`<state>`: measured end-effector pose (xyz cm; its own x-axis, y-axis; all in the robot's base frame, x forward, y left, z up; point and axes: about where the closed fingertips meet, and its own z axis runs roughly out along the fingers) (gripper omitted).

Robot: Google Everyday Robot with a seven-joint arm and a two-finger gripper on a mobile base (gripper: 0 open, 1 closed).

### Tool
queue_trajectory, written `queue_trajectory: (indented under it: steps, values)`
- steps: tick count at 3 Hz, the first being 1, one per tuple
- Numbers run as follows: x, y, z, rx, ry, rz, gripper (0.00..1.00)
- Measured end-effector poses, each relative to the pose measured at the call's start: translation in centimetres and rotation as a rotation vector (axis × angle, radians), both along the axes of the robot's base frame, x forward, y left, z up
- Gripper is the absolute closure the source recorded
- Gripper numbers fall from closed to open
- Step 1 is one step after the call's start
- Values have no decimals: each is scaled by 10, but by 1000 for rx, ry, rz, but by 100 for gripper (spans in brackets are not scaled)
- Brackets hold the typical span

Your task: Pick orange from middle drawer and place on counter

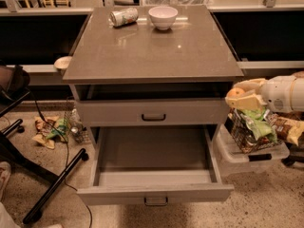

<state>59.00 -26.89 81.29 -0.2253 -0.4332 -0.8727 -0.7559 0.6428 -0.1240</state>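
My gripper [239,94] is at the cabinet's right side, just below the counter's [152,46] right front corner. Its pale fingers [247,102] are shut on the orange [235,92], a small round fruit held between them in the air. The middle drawer [154,193] is pulled wide open at the bottom of the cabinet, and its tray shows nothing inside. The white arm reaches in from the right edge.
A white bowl [163,17] and a tipped can [123,16] sit at the counter's back. A closed drawer front [153,113] is above the open one. A wire basket of snack bags [254,129] on a white bin stands right of the cabinet. Chair legs [42,175] and litter lie left.
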Motion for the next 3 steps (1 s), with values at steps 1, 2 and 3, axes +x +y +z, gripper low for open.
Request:
queue_trajectory:
  steps: [1, 2, 3]
  values:
    - [3, 1, 0, 29, -2, -13, 100]
    - [21, 11, 36, 72, -55, -7, 100]
    - [47, 23, 87, 98, -125, 8, 100]
